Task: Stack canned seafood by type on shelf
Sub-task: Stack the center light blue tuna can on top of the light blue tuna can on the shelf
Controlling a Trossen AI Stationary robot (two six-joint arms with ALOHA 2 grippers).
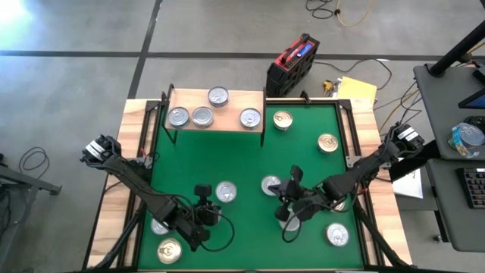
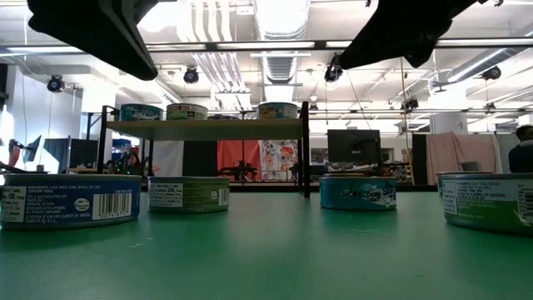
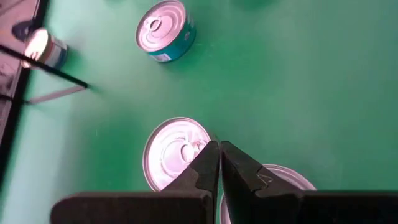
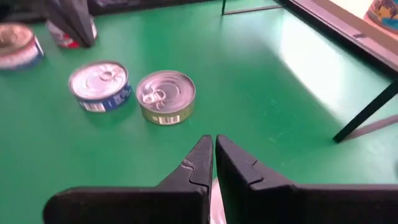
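Hovering over a green mat (image 1: 303, 144) strewn with tins, both arms waited with nothing in hand as seen from above: the left gripper (image 1: 203, 199) hung near the mat's front left, the right gripper (image 1: 292, 196) near its middle, each with fingers pressed together and empty. Four tins already sat on the shelf (image 1: 231, 98) at the mat's far edge, three in a row and one behind, apparently the start of sorting by type, while a gold-topped tin (image 1: 283, 120) and another gold-topped one (image 1: 327, 142) lay loose on the mat just beyond it. From table height, the shelf's board (image 2: 208, 127) stood on thin black legs with three tins visible on top, and a blue-labelled tin (image 2: 70, 200) and a teal tin (image 2: 358, 192) rested on the mat in the foreground, still to be shelved. Past the left wrist, the closed fingertips (image 3: 211, 163) hung directly over a silver-topped tin (image 3: 171, 152), probably the next pick, with a teal-sided tin (image 3: 165, 30) farther off. Past the right wrist, the shut fingertips (image 4: 204, 152) pointed toward a blue tin (image 4: 99, 86) and a green-labelled tin (image 4: 165, 96) lying side by side.
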